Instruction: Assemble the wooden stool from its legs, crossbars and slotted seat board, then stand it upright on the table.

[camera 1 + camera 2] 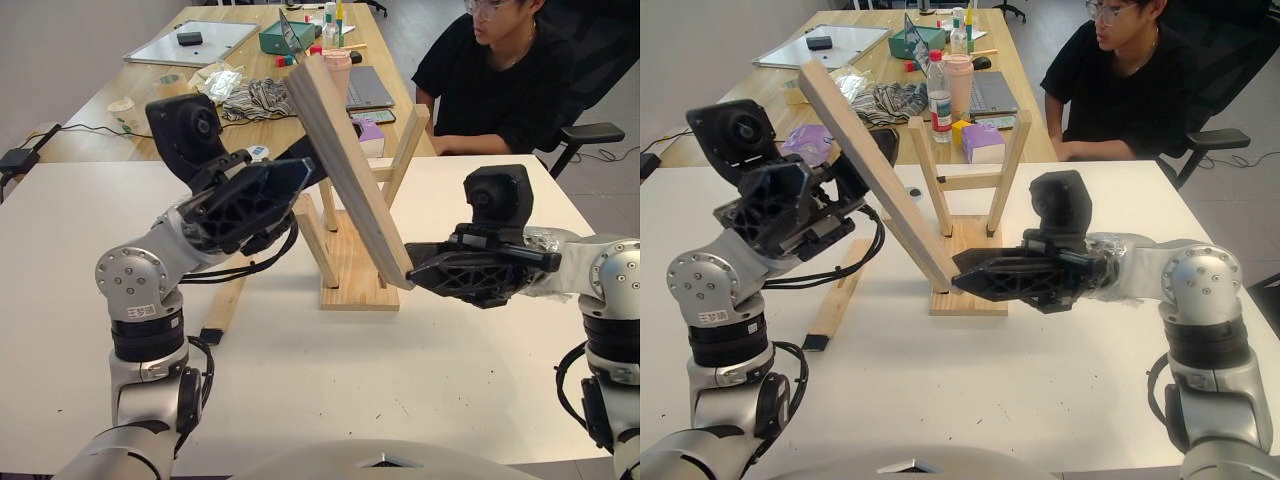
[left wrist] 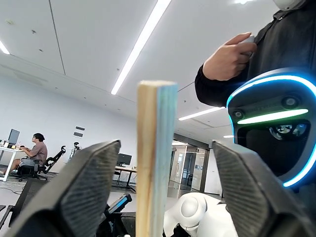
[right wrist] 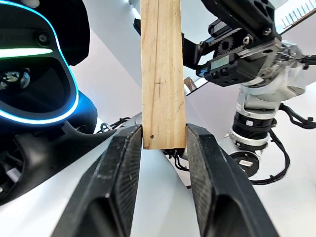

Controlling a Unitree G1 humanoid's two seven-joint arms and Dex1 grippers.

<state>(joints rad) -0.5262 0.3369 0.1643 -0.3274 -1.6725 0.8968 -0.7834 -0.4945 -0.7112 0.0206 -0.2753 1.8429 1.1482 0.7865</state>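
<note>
plank: I have a long wooden plank up off the counter, tilted, its top end leaning toward my left and away from me, its bottom end low toward my right.
right claw: my right claw is clamped on the plank's bottom end; in the right wrist view both pads press flat against its two faces.
left claw: my left claw sits higher up the plank with its fingers spread wide. The plank's edge stands between them with a gap on either side, so there is no grip here.
seat board: the seat board lies flat on the counter, just behind the plank's lower end and near the right claw.
legs: two legs stand up from the far part of the seat board, leaning slightly away from each other.
crossbar: a crossbar joins those two legs a little above half their height.
loose strip: a wooden strip with a dark near end lies flat on the counter under my left arm, apart from the seat board.
unclear: I cannot tell how the legs are seated in the board, since the plank covers part of it.
</note>
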